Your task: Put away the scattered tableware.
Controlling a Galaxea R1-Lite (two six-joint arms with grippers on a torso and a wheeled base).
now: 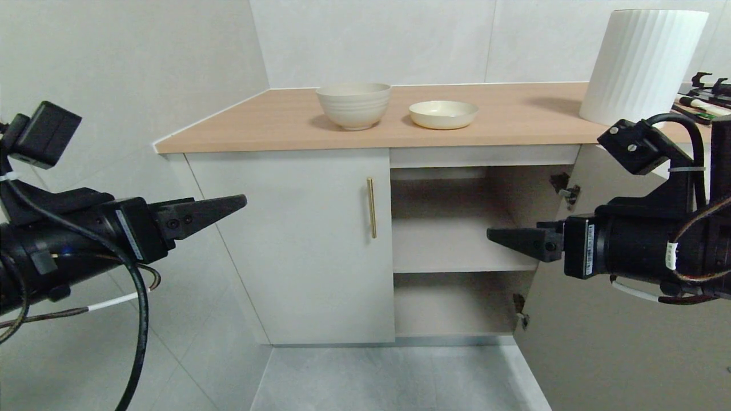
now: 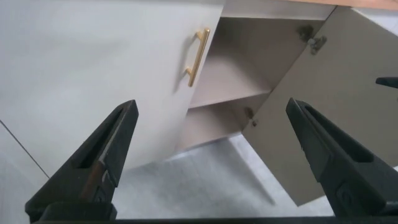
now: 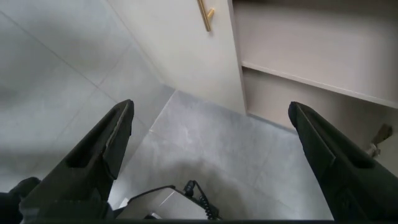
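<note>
Ribbed bowl (image 1: 354,105) and shallow dish (image 1: 444,114) sit atop the cabinet (image 1: 297,245); left gripper (image 1: 237,202) and right gripper (image 1: 497,235), both spread, face it.

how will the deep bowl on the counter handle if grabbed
The bowl looks rigid, probably ceramic: likely heavy-ish and breakable. Its smooth surface may slip in a rim pinch. Narrow foot, so a high push might tip it.

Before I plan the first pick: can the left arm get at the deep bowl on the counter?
Probably yes: the open left gripper hangs below the counter, left of the bowl, with nothing between them; it would have to rise first.
</note>
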